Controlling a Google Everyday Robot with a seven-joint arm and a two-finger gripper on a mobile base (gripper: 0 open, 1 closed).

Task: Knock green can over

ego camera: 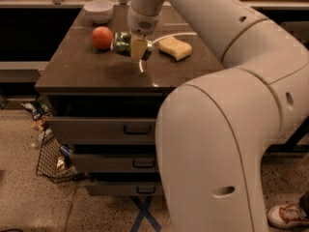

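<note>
The green can (123, 42) is held on its side just above the dark tabletop (87, 69), its silver end pointing left toward the round orange fruit (102, 37) and close to it. My gripper (139, 46) hangs from the white arm straight over the can. One pale finger (138, 50) crosses the front of the can's right half, and the other finger is hidden behind it. The gripper looks shut around the can. The yellow sponge (175, 48) lies just right of the gripper.
A white bowl (98, 10) stands at the back left of the table. A white ring (159, 38) is marked on the top around the sponge. My large white arm fills the right side. Drawers sit below, a wire basket (52, 161) on the floor at left.
</note>
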